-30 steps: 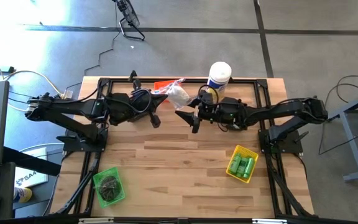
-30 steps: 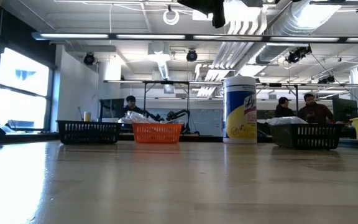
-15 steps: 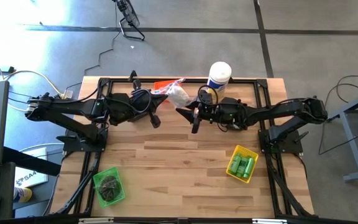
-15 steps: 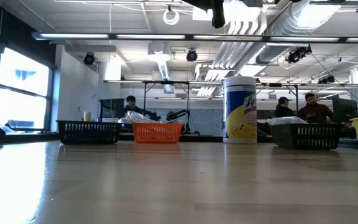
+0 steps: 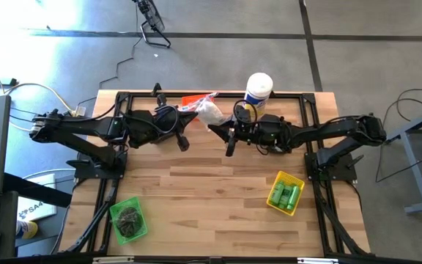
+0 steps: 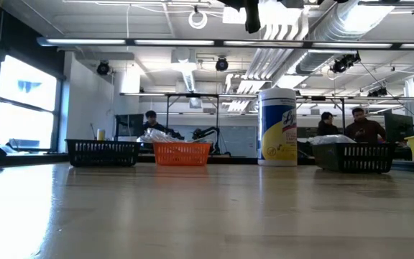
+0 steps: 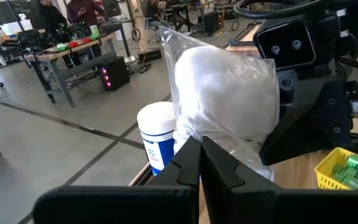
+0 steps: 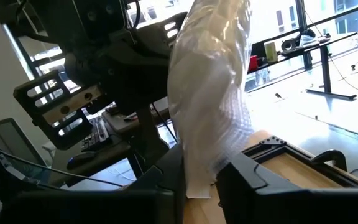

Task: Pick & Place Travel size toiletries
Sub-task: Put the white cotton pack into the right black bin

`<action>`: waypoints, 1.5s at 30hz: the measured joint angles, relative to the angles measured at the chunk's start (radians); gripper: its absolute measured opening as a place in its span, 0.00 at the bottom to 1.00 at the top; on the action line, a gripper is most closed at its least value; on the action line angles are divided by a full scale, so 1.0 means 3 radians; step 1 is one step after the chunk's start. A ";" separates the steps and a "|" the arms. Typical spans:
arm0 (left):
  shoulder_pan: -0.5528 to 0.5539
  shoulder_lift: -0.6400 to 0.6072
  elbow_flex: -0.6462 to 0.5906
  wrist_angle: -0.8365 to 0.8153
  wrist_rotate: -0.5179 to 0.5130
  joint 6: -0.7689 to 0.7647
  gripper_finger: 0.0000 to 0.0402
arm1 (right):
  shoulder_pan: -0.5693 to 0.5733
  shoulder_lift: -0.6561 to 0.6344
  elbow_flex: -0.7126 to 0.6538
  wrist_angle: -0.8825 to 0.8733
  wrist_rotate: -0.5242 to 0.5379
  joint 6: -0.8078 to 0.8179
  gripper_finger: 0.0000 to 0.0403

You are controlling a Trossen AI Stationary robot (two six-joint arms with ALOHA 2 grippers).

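Held item: a clear plastic bag of white puffs (image 5: 209,112) hangs in the air between the two grippers, above the far middle of the light wooden slatted table (image 5: 211,198), just beside the small orange mesh bin (image 5: 193,101).
Left gripper: the left gripper (image 7: 199,163) has its dark fingers pressed together on the lower edge of the bag's plastic (the wrist view shows the film pinched between the tips, the white bulk swelling beyond them).
Right gripper: the right gripper (image 8: 199,177) has the bag's crinkled clear tail between its fingers, which stand close on either side of it; whether they press it yet, I cannot tell.
Both arms: they reach in from opposite sides and meet near the table's far centre, raised off the surface.
Tall canister: a white cylindrical canister with a yellow label (image 6: 278,126) stands upright at the far edge, near the right gripper.
Yellow bin: a small yellow mesh bin (image 5: 286,193) on the right front holds bright green mini bottles (image 5: 284,196).
Green bin: a small green mesh bin (image 5: 129,219) on the left front holds a dark round bundle (image 5: 129,217).
Black bins: two black mesh baskets (image 6: 102,152) sit at the far edge in the low view.
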 joint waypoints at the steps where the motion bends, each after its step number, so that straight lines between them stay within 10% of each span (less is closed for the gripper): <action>1: 0.0000 0.0000 0.0000 0.0000 0.0000 0.0000 0.00 | 0.0000 0.0000 0.0000 0.0000 0.0001 0.0000 0.15; 20: 0.0000 0.0000 0.0000 0.0000 0.0000 0.0209 0.02 | 0.0000 0.0000 0.0000 -0.0004 0.0005 0.0000 0.04; 33: 0.0000 -0.0022 0.0080 0.0000 -0.0008 0.0317 0.39 | 0.0001 -0.0042 0.0000 -0.0036 0.0157 -0.0106 0.03; 45: -0.0045 -0.0362 0.0165 -0.0311 -0.0022 0.0316 0.43 | 0.0035 -0.0969 0.0000 -0.1545 0.0948 0.0019 0.03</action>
